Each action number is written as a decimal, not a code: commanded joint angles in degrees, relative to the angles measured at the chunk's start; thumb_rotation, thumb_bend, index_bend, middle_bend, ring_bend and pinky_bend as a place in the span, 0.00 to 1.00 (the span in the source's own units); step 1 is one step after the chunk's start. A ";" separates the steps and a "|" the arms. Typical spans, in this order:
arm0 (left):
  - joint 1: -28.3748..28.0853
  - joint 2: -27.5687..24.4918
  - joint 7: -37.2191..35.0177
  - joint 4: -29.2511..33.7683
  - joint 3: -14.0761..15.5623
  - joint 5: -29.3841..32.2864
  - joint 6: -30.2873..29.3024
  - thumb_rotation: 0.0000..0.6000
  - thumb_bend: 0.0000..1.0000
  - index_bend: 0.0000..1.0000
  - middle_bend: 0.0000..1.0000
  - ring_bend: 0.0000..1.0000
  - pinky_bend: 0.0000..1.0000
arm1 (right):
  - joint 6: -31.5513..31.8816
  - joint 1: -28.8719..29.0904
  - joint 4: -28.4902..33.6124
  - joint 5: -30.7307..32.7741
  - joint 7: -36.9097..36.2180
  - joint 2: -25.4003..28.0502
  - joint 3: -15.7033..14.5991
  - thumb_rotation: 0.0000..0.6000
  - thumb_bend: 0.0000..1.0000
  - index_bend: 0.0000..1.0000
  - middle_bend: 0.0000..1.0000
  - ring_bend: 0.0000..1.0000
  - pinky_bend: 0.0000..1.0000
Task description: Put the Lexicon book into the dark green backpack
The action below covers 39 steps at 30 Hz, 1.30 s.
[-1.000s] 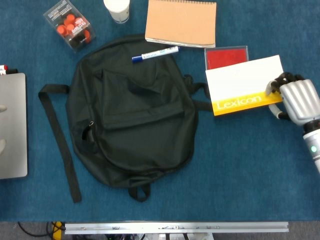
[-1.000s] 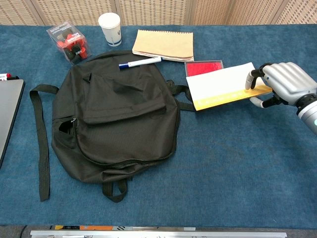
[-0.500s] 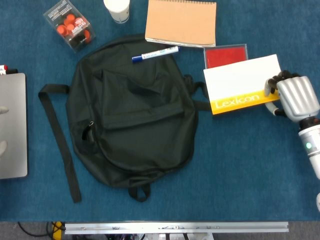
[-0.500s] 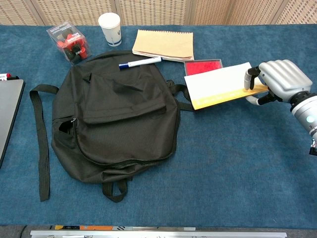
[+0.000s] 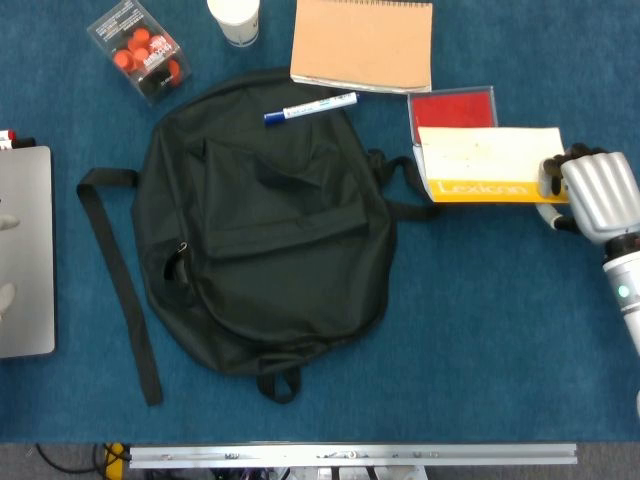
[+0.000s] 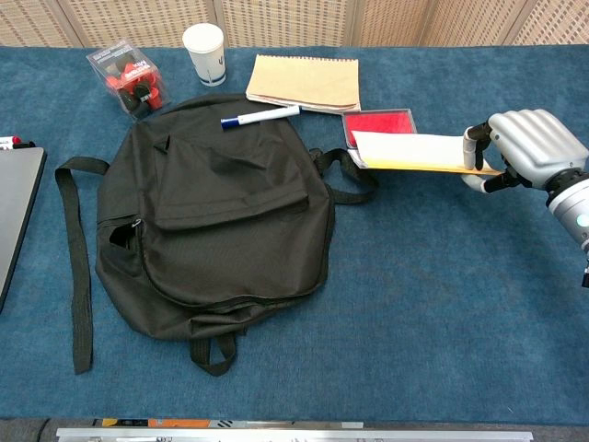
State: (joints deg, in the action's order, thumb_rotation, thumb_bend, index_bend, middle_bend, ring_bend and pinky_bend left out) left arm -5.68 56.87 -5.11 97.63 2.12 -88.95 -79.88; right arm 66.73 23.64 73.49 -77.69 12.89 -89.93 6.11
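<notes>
Backpack (image 6: 212,207), dark green, lay flat at table centre with its straps spread. Right hand (image 6: 529,149) pinched the Lexicon book (image 6: 414,152) by its far-right edge (book tilted, raised beside the backpack's right side). Behind it lay a red case (image 6: 379,124), a marker (image 6: 259,116) and a notebook (image 6: 304,82).
</notes>
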 commanded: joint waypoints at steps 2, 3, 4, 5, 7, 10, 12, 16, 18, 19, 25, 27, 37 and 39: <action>-0.11 -0.09 -0.05 0.01 0.01 0.03 0.16 1.00 0.28 0.24 0.14 0.13 0.08 | 0.22 -0.11 0.35 -0.42 -0.17 0.67 -0.23 1.00 0.31 0.69 0.67 0.43 0.54; -0.15 -0.11 -0.02 0.00 0.00 0.06 0.23 1.00 0.28 0.24 0.14 0.13 0.08 | 0.37 -0.12 0.46 -0.67 -0.13 0.93 -0.31 1.00 0.31 0.69 0.67 0.43 0.54; -0.20 -0.12 0.03 -0.05 -0.01 0.15 0.33 1.00 0.28 0.24 0.14 0.13 0.08 | 0.69 -0.14 0.63 -1.10 -0.17 1.29 -0.38 1.00 0.31 0.70 0.67 0.43 0.54; -0.27 -0.13 0.10 -0.07 -0.03 0.22 0.45 1.00 0.28 0.24 0.14 0.13 0.08 | 0.94 -0.16 0.82 -1.42 -0.19 1.60 -0.44 1.00 0.31 0.70 0.67 0.44 0.55; -0.56 -0.21 0.36 -0.16 -0.08 0.24 0.87 1.00 0.28 0.24 0.14 0.13 0.08 | 1.57 -0.19 1.44 -2.26 -0.10 2.47 -0.60 1.00 0.31 0.71 0.68 0.44 0.55; -1.23 -0.43 0.80 -0.30 -0.11 0.16 1.83 1.00 0.28 0.24 0.14 0.13 0.08 | 2.69 -0.27 2.68 -3.58 0.08 3.85 -0.77 1.00 0.31 0.71 0.68 0.44 0.55; -1.97 -0.77 1.35 -0.32 -0.10 -0.15 2.83 1.00 0.28 0.24 0.14 0.13 0.08 | 3.95 -0.37 3.79 -4.99 0.54 5.06 -0.96 1.00 0.32 0.71 0.68 0.45 0.56; -3.62 -1.42 2.29 -0.39 0.08 -1.61 4.70 1.00 0.28 0.24 0.14 0.13 0.08 | 6.71 -0.60 6.24 -7.85 1.77 7.84 -1.13 1.00 0.32 0.72 0.68 0.45 0.56; -4.70 -1.76 2.70 -0.45 0.35 -2.77 5.98 1.00 0.28 0.24 0.14 0.13 0.08 | 8.04 -0.71 7.77 -9.12 2.39 9.48 -1.02 1.00 0.32 0.72 0.69 0.45 0.56; -5.43 -1.94 2.91 -0.53 0.61 -3.65 6.91 1.00 0.28 0.25 0.14 0.13 0.08 | 8.79 -0.75 8.57 -9.80 2.84 10.46 -0.88 1.00 0.32 0.72 0.69 0.45 0.56; -9.94 -1.91 0.13 -1.97 2.71 -10.37 11.67 1.00 0.28 0.26 0.15 0.13 0.08 | 11.88 -1.24 12.73 -10.93 5.12 15.21 0.72 1.00 0.32 0.72 0.69 0.45 0.56; -11.36 -1.52 -0.65 -2.80 3.50 -12.89 12.76 1.00 0.28 0.26 0.15 0.13 0.08 | 12.53 -1.43 13.77 -10.76 5.76 16.50 1.32 1.00 0.32 0.72 0.69 0.45 0.56; -19.17 5.74 -0.47 -6.17 5.75 -21.94 19.05 1.00 0.28 0.26 0.15 0.13 0.08 | 14.28 -3.11 16.84 -9.39 6.61 20.45 2.24 1.00 0.32 0.72 0.69 0.45 0.56; -20.33 7.31 -0.05 -6.75 5.66 -21.88 20.52 1.00 0.28 0.26 0.15 0.13 0.08 | 14.37 -3.41 17.06 -9.24 6.37 20.71 2.13 1.00 0.32 0.72 0.69 0.45 0.56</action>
State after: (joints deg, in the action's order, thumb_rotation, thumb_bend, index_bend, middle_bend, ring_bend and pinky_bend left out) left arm -24.87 62.92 -5.50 91.54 7.62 -110.47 -60.58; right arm 81.07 20.30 90.48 -86.98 19.34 -69.29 8.28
